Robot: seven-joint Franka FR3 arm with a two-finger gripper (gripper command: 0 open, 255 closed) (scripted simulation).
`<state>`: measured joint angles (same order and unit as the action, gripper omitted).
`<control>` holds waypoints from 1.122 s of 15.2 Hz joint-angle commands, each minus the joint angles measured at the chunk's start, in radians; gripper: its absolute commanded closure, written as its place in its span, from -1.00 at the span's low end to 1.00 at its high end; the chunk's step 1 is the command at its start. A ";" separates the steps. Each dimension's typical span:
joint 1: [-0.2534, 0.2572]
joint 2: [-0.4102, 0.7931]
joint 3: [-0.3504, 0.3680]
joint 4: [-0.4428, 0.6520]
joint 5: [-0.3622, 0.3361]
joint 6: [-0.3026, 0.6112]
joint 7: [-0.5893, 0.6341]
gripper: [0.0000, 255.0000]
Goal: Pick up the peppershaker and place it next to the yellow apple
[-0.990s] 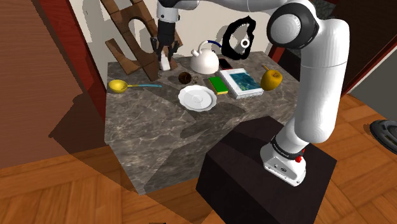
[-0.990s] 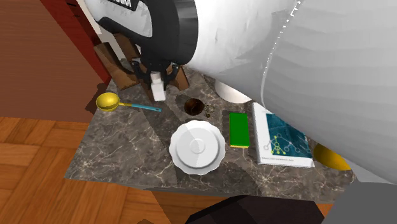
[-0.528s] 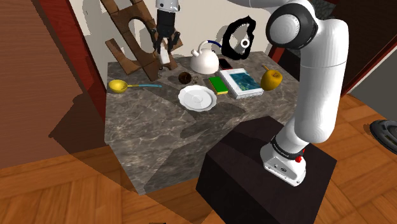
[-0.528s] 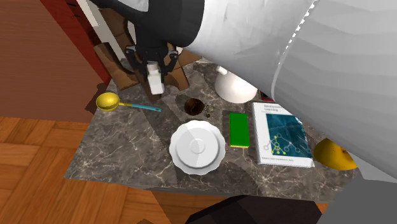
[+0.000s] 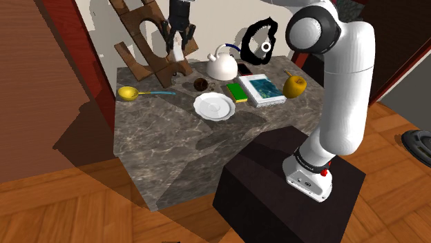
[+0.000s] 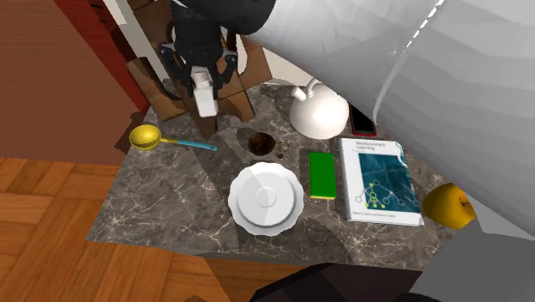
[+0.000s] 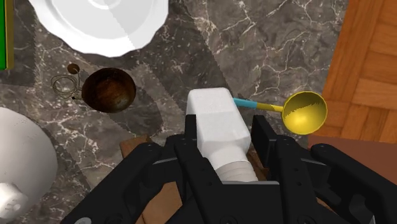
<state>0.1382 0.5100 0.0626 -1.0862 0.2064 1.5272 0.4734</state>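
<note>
The white peppershaker (image 5: 177, 53) hangs in the air above the back left of the marble table (image 5: 166, 145), clasped between the black fingers of my gripper (image 5: 178, 39). In the second exterior view the peppershaker (image 6: 204, 96) hangs below the gripper (image 6: 201, 74), in front of the wooden rack. The wrist view has the gripper (image 7: 222, 137) shut around the neck of the peppershaker (image 7: 218, 124). The yellow apple (image 5: 295, 85) rests at the table's far right corner, beside the book; the apple (image 6: 449, 207) is partly hidden by the arm.
On the table lie a white plate (image 5: 213, 105), a green sponge (image 5: 237, 92), a book (image 5: 263, 90), a white kettle (image 5: 221, 66), a small brown bowl (image 5: 201, 84) and a yellow spoon (image 5: 128, 92). A wooden rack (image 5: 146, 41) stands at the back.
The gripper has risen with the peppershaker shut in it, lifting it off the table to a height in front of the wooden rack.
</note>
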 commanded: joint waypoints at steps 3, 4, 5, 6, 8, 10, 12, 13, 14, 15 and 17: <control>-0.031 -0.145 -0.011 -0.208 0.009 0.053 -0.051 1.00; -0.041 -0.187 -0.016 -0.269 0.012 0.068 -0.068 1.00; -0.050 -0.227 -0.020 -0.326 0.014 0.081 -0.085 1.00; -0.059 -0.265 -0.026 -0.378 0.015 0.092 -0.102 1.00; -0.077 -0.337 -0.037 -0.475 0.018 0.110 -0.135 1.00; -0.094 -0.403 -0.051 -0.561 0.018 0.123 -0.169 1.00; -0.110 -0.466 -0.065 -0.638 0.016 0.131 -0.202 1.00; -0.119 -0.496 -0.073 -0.675 0.014 0.133 -0.219 1.00; -0.127 -0.525 -0.081 -0.709 0.012 0.135 -0.236 1.00; -0.135 -0.554 -0.089 -0.742 0.009 0.136 -0.253 1.00; -0.152 -0.608 -0.107 -0.804 0.002 0.135 -0.287 1.00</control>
<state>-0.0032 -0.0656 -0.0339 -1.8605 0.2128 1.6705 0.2071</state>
